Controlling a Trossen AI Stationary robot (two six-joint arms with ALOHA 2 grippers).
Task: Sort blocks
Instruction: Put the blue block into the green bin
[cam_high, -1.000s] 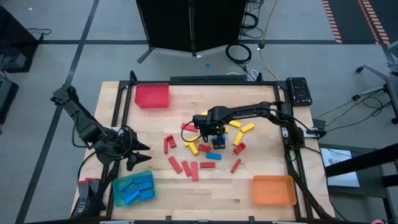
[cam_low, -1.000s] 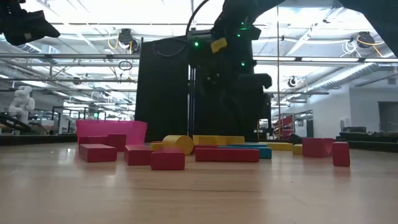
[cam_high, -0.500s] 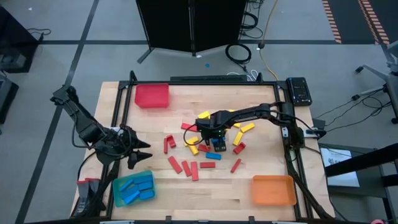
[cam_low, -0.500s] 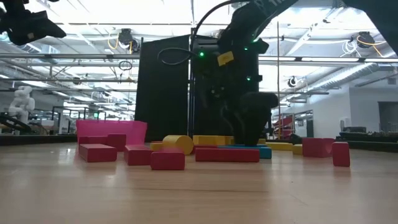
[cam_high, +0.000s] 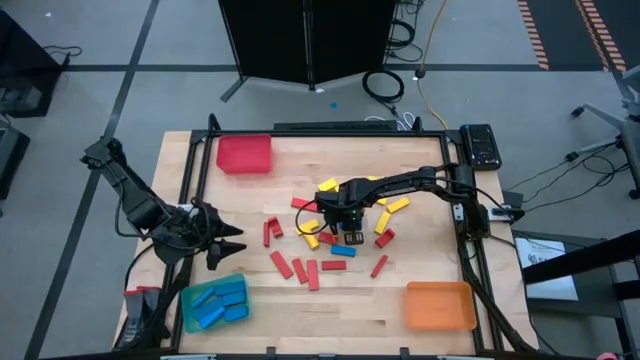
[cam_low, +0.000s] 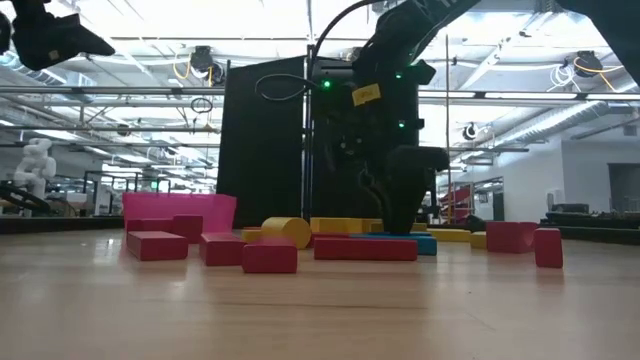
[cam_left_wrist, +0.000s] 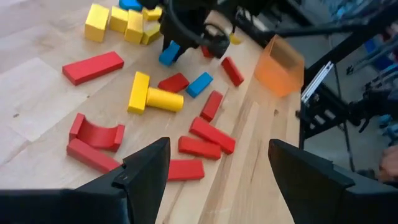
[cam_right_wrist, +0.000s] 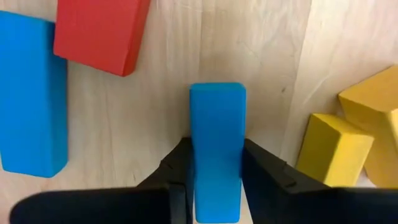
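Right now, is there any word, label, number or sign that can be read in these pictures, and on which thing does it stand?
No text can be read in any view.
Yellow tag on the right arm, low view: any print is too small to read.
Blocks, trays and table: no writing shows on them.

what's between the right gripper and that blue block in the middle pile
Nothing visible: the right gripper has a finger on each side of the blue block. A second blue block and a red block lie apart from it.
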